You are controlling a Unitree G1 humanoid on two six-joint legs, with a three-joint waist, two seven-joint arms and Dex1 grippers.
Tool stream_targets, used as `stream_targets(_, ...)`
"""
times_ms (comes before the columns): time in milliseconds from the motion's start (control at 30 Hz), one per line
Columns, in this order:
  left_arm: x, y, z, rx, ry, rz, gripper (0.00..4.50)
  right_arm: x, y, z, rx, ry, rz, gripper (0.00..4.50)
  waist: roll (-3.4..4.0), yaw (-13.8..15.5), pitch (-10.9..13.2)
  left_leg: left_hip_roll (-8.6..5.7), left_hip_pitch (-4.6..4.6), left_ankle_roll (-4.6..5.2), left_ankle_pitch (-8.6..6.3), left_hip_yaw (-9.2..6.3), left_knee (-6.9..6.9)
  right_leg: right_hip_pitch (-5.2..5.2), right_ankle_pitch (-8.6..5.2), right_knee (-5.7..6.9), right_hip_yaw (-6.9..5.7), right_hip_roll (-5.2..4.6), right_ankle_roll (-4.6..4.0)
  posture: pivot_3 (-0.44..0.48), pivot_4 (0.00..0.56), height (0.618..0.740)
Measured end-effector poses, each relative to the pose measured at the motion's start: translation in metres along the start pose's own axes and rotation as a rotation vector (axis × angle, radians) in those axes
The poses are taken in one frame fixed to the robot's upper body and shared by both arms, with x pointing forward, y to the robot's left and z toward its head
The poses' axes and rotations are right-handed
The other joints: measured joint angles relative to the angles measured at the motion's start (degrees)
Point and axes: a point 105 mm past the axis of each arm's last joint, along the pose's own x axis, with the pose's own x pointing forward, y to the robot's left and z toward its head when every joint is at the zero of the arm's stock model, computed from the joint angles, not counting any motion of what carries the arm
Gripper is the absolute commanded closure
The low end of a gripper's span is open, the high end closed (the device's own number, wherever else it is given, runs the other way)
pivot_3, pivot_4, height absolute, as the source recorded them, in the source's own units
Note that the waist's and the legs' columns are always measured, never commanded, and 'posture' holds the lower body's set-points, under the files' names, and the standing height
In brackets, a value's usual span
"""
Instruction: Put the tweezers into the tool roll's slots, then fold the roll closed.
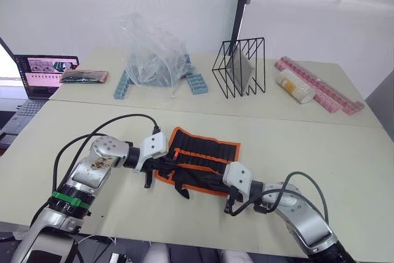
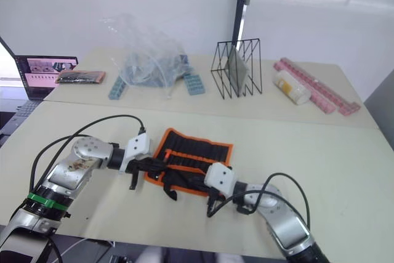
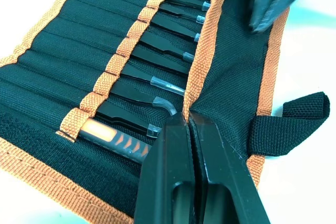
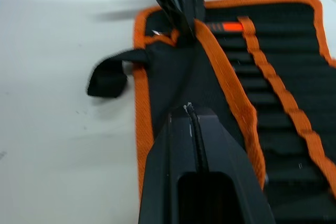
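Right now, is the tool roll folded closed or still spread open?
Mostly spread open: the tool roll lies flat with the slots exposed. Both grippers pinch its near flap, starting the fold.

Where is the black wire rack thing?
The black wire rack stands on the far table, behind the tool roll. The clear plastic bag is on its left, and the white bottle and pink trays are on its right.

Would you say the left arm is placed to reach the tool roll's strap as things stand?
Probably yes: the left gripper is shut on the tool roll's flap, and the strap lies just beside it with nothing between.
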Motion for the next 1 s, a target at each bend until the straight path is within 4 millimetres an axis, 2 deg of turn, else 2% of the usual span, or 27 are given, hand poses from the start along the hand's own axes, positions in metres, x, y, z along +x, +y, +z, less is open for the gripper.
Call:
stream_targets(133, -0.004, 0.000, 0.003, 0.005, -0.021, 0.015, 2.28, 0.001, -0.002, -0.008, 0.027, 0.022, -0.011, 4.50, 0.00, 0.0, 0.0, 0.00, 0.01, 0.00, 0.00, 0.00, 0.00, 0.00, 0.00, 0.00, 0.00, 0.00, 0.00, 0.000, 0.150, 0.720)
stream_targets(333, -0.016, -0.002, 0.020, 0.009, -0.115, 0.041, 0.27, 0.002, -0.002, -0.009, 0.047, 0.015, -0.011, 4.50, 0.00, -0.1, 0.0, 0.01, 0.01, 0.00, 0.00, 0.00, 0.00, 0.01, -0.01, 0.01, 0.00, 0.00, 0.02, 0.000, 0.150, 0.720)
stream_targets(367, -0.019, -0.004, 0.025, 0.003, -0.146, 0.045, 0.01, 0.002, -0.002, -0.009, 0.049, 0.015, -0.009, 4.50, 0.00, -0.1, 0.0, 0.01, 0.01, 0.00, 0.00, 0.00, 0.00, 0.01, -0.01, 0.01, 0.00, 0.00, 0.02, 0.000, 0.150, 0.720)
stream_targets(433, -0.024, -0.008, 0.035, -0.002, -0.199, 0.048, 0.01, 0.001, -0.002, -0.010, 0.053, 0.016, -0.007, 4.50, 0.00, 0.0, 0.0, 0.01, 0.01, 0.00, 0.00, 0.00, 0.00, 0.01, -0.01, 0.01, 0.00, 0.00, 0.02, 0.000, 0.150, 0.720)
stream_targets(500, -0.024, -0.015, 0.039, -0.007, -0.228, 0.029, 0.50, 0.001, -0.002, -0.010, 0.060, 0.019, -0.002, 4.50, 0.00, -0.1, 0.0, 0.01, 0.03, 0.00, 0.00, 0.00, 0.00, 0.04, -0.02, 0.00, 0.00, -0.01, 0.03, 0.000, 0.150, 0.720)
stream_targets(667, -0.004, -0.034, 0.021, -0.084, -0.242, -0.007, 2.13, -0.002, -0.002, -0.012, 0.053, 0.032, 0.011, 4.50, 0.01, 0.0, 0.0, 0.00, 0.05, 0.00, 0.00, 0.00, 0.00, 0.05, -0.02, 0.00, 0.00, -0.02, 0.03, 0.000, 0.150, 0.720)
stream_targets(900, 0.018, -0.031, -0.013, -0.140, -0.190, 0.091, 4.40, -0.007, -0.001, -0.012, 0.047, 0.044, 0.024, 4.50, 0.01, 0.0, 0.0, -0.01, 0.07, 0.00, 0.00, 0.00, 0.00, 0.08, 0.00, -0.02, 0.00, -0.03, 0.00, 0.000, 0.150, 0.720)
stream_targets(1000, 0.022, -0.031, -0.016, -0.119, -0.183, 0.111, 4.47, -0.009, 0.000, -0.012, 0.047, 0.056, 0.027, 4.50, 0.01, 0.1, 0.0, -0.01, 0.10, 0.00, 0.00, 0.00, 0.00, 0.12, -0.01, -0.03, 0.00, -0.03, 0.02, 0.000, 0.150, 0.720)
